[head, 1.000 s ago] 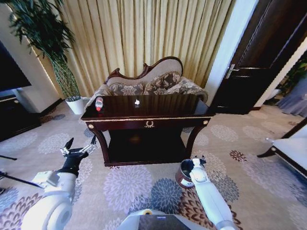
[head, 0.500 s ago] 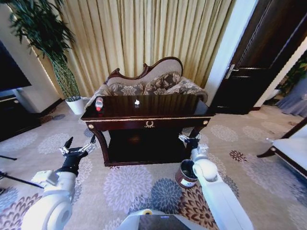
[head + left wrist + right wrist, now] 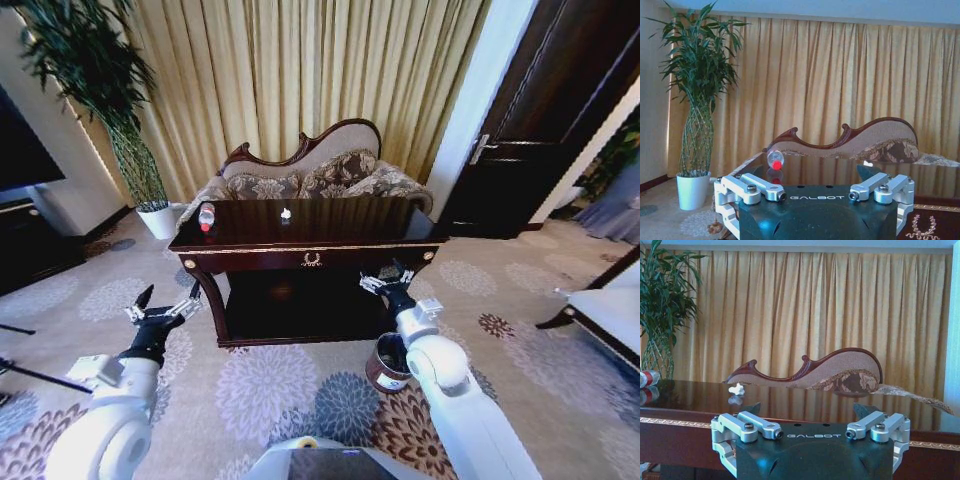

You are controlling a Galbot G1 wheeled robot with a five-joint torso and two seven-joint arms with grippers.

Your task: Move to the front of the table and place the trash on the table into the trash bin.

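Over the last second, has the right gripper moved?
Yes. The right gripper has risen from beside the bin on the floor to just above the level of the table top, jaws open.

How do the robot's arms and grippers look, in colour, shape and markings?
Both arms have smooth, rounded white shells. Each wrist narrows to a black section. The left gripper and right gripper have thin dark fingers on silver metal linkages with round bolts. The dark body behind the fingers bears the word GALBOT in pale letters.
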